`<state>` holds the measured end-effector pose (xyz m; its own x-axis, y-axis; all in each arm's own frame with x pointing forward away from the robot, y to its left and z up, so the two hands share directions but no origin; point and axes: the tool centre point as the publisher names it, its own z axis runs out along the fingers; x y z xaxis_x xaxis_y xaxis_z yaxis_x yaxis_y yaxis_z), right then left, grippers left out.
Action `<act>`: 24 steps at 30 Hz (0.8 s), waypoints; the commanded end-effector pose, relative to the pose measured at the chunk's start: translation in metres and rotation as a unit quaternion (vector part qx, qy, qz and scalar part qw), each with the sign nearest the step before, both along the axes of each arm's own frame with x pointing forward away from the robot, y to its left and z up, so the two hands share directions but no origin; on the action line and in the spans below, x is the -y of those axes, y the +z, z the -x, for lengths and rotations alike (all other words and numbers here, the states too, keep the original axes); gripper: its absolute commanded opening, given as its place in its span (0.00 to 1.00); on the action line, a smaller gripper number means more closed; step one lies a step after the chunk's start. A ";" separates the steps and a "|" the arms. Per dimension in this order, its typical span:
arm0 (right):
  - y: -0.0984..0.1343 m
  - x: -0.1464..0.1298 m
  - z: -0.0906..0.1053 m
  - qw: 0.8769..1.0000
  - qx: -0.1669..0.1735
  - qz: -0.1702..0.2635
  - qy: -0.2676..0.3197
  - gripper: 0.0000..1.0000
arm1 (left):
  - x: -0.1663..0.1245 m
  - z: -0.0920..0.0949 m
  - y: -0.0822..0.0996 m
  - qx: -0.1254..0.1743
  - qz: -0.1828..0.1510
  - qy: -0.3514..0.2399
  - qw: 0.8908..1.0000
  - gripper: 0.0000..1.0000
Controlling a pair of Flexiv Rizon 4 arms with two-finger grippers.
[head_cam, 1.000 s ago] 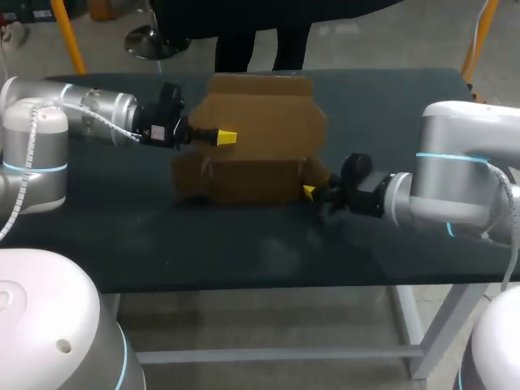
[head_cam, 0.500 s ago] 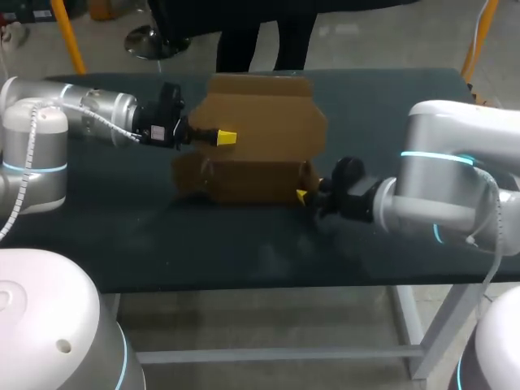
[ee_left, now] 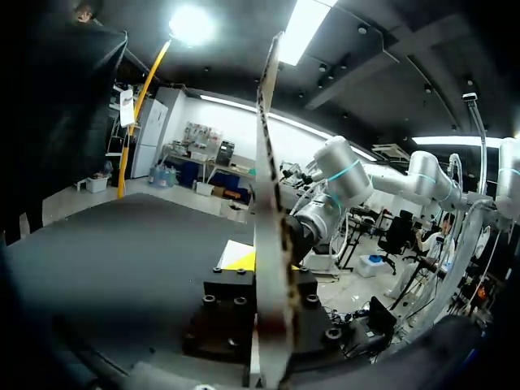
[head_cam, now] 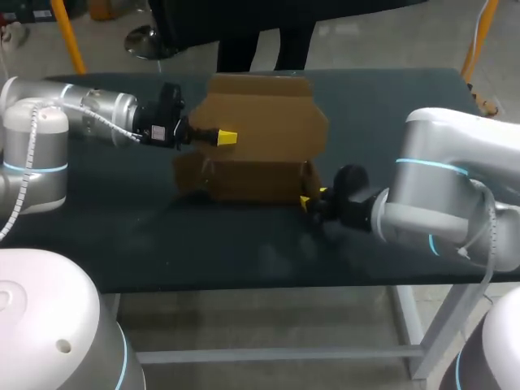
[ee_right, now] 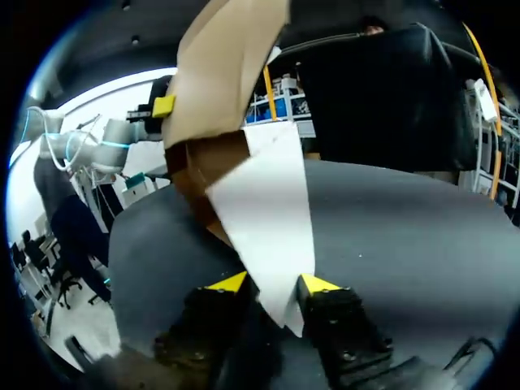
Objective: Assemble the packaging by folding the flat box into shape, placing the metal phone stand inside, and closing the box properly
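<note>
Head view: the half-folded box (head_cam: pixel 252 180) sits mid-table (head_cam: pixel 244 252) toward the far edge, its long axis running left-right and its lid panel (head_cam: pixel 268 114) raised behind. The left arm (head_cam: pixel 89 106) lies level, with the left gripper (head_cam: pixel 226 137) at that panel's left edge. The right arm (head_cam: pixel 439 183) is low, with the right gripper (head_cam: pixel 309 198) at the box's near right corner.

Left wrist view: the lid panel (ee_left: pixel 270 162) stands edge-on, pinched in the nearly closed left gripper (ee_left: pixel 268 272).

Right wrist view: 1 pale flap (ee_right: pixel 272 203) reaches into the right gripper (ee_right: pixel 276 284). I cannot tell its grip.
</note>
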<state>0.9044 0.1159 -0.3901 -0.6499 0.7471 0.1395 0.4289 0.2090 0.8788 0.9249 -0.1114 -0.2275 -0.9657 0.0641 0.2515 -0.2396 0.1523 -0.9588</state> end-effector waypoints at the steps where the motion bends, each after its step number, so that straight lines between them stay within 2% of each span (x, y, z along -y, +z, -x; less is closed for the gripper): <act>1: -0.004 -0.007 0.008 0.999 0.021 0.011 -0.045 0.42 | 0.001 -0.001 -0.003 0.000 0.000 -0.002 1.000 0.00; 13: -0.006 -0.018 0.014 0.999 0.016 -0.002 -0.038 0.43 | 0.001 -0.001 -0.003 0.000 0.000 -0.002 1.000 0.00; 24: 0.004 -0.020 0.012 0.998 0.016 -0.036 -0.043 0.44 | 0.001 -0.001 -0.003 0.000 0.000 -0.002 1.000 0.00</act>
